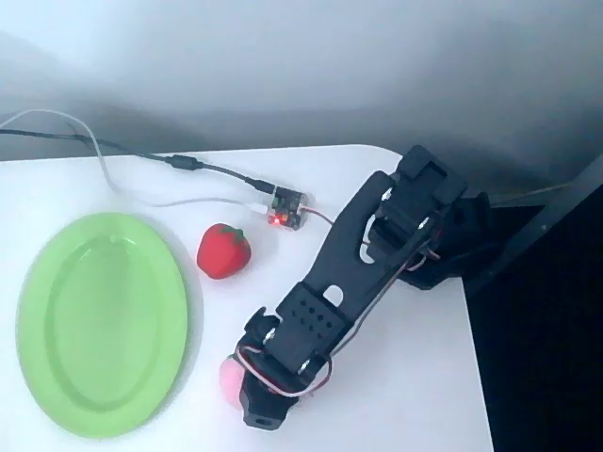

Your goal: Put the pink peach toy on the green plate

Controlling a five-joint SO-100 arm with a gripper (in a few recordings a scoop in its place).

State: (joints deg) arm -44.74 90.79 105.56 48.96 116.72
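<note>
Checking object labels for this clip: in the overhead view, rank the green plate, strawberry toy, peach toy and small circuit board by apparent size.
1. green plate
2. strawberry toy
3. small circuit board
Unranked: the pink peach toy, since it is mostly hidden under the gripper.

Green plate (pixel 102 325) smooth glossy plastic, peach toy (pixel 229 379) soft matt plush, arm (pixel 349 273) matt black plastic w/ textured panel.

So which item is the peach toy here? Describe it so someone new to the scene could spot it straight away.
Start at the big green plate on the left of the white table in the overhead view, then look right, past its lower rim. The pink peach toy is the pale pink rounded shape half hidden under the black end effector. The red strawberry toy lies further up, in the open.
</note>
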